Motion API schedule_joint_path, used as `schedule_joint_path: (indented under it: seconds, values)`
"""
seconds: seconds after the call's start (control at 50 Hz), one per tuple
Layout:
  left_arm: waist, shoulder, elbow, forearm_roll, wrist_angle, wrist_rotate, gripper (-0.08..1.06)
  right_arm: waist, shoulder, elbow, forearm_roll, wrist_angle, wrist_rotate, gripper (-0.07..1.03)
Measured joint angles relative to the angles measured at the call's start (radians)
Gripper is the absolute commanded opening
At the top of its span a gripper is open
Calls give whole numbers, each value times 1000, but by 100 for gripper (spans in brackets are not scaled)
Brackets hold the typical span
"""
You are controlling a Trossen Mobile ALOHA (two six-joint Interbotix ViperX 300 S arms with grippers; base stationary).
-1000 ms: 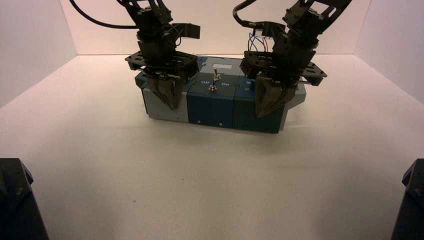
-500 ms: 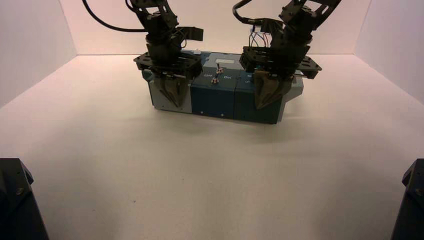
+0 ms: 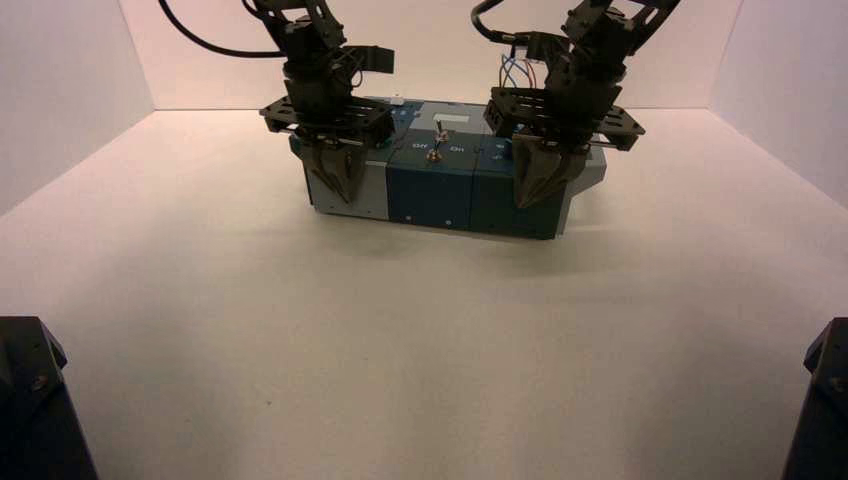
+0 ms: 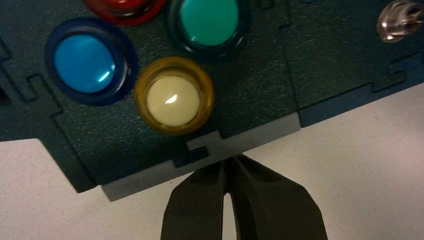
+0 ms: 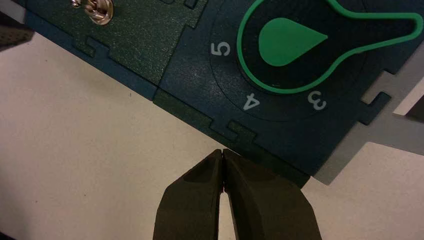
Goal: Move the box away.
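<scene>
The long teal-and-grey modular box [image 3: 430, 195] now lies farther from the camera than in both earlier high views — its near edge is higher in the picture, and more of the table [image 3: 420, 330] shows in front of it. Its left end is also a little farther right. The left end effector [image 3: 347, 203] is farther forward, having shifted right and then partly back left; the right end effector [image 3: 521, 207] is farther forward too — both along with the box's near side.

Pale tabletop [image 3: 400, 340], w/ white walls [image 3: 420, 85] at back & both sides.
</scene>
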Motion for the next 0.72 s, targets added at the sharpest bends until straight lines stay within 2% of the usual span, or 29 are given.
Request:
schedule_joint_path:
  seconds: [0.24,0.38,0.54,0.66,0.72]
  values:
    - [2,-107,69,2,5,-6,-3,0,-86,67,-2,2,-2,-2]
    - [2,-273,132,-2,20,-26,-3,9,-262,130,-5,3,-5,-2]
    - [5,-433,181,-3,31,-49,-3,32,-476,161,-6,2,-5,-2]
    - [5,-503,206,-3,46,-55,-3,31,-592,167,-9,11,-5,-2]
    - [3,-511,207,-3,49,-55,-3,31,-607,166,-11,15,-5,-2]
